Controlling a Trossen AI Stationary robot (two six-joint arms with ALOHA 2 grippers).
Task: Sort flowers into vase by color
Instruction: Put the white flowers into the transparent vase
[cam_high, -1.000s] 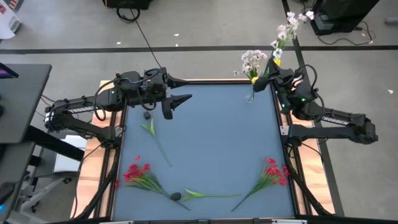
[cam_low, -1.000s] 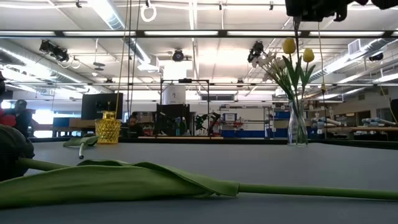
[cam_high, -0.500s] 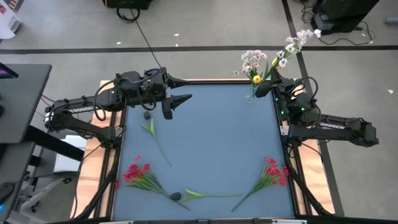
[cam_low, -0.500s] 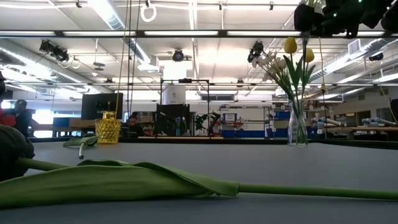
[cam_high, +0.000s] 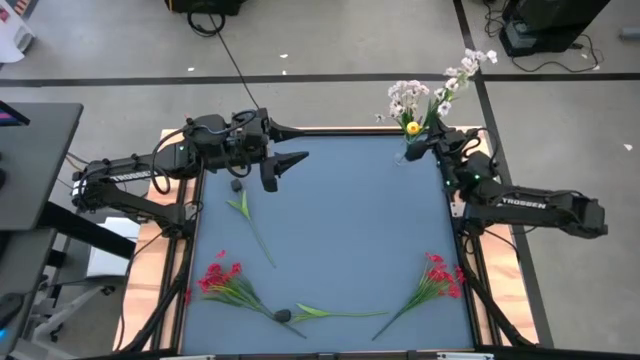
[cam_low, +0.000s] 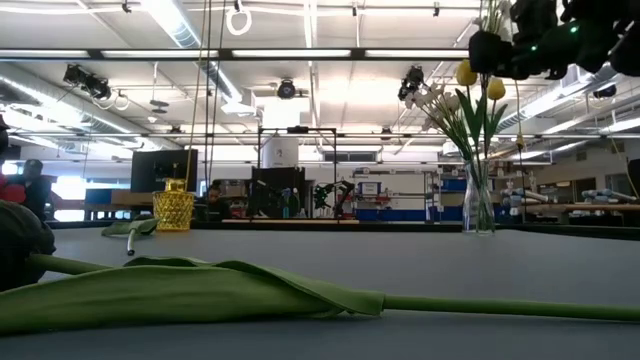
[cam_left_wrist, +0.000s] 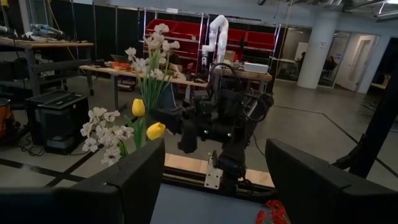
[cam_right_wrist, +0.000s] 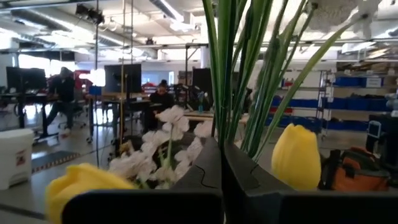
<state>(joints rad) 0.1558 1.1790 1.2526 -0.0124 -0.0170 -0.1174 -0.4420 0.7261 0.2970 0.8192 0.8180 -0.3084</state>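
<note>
At the far left corner of the grey table (cam_high: 330, 230), the left gripper (cam_high: 283, 166) hangs high above the surface with its two dark fingers (cam_left_wrist: 124, 186) spread wide and nothing between them. Below it on the mat lies a small dark bloom (cam_high: 236, 184), and next to that a lone green stem with thin leaves (cam_high: 250, 225).

Along the near edge, a red blossom spray (cam_high: 222, 280) rests at the left, its stems running toward a second dark flower head (cam_high: 283, 316), whose long leafy stem (cam_low: 200, 290) fills the foreground of the low view. A second red blossom spray (cam_high: 440, 277) lies at the near right corner.

A yellow faceted vase (cam_low: 173, 207) stands at the far side of the table, left in the low view, and appears to hold no flowers. At the far right corner, a clear glass vase (cam_low: 478, 205) stands upright holding yellow tulip buds (cam_low: 466, 73) and small white blossoms (cam_high: 408, 96).

Directly above that vase, the right gripper (cam_high: 437, 146) has its fingers pressed together on the green stem of a white-blossom spray (cam_high: 462, 70), which leans out past the table's far edge, apart from the bunch in the vase. In the right wrist view the tulips (cam_right_wrist: 300, 155) crowd close around the clamped fingers.
</note>
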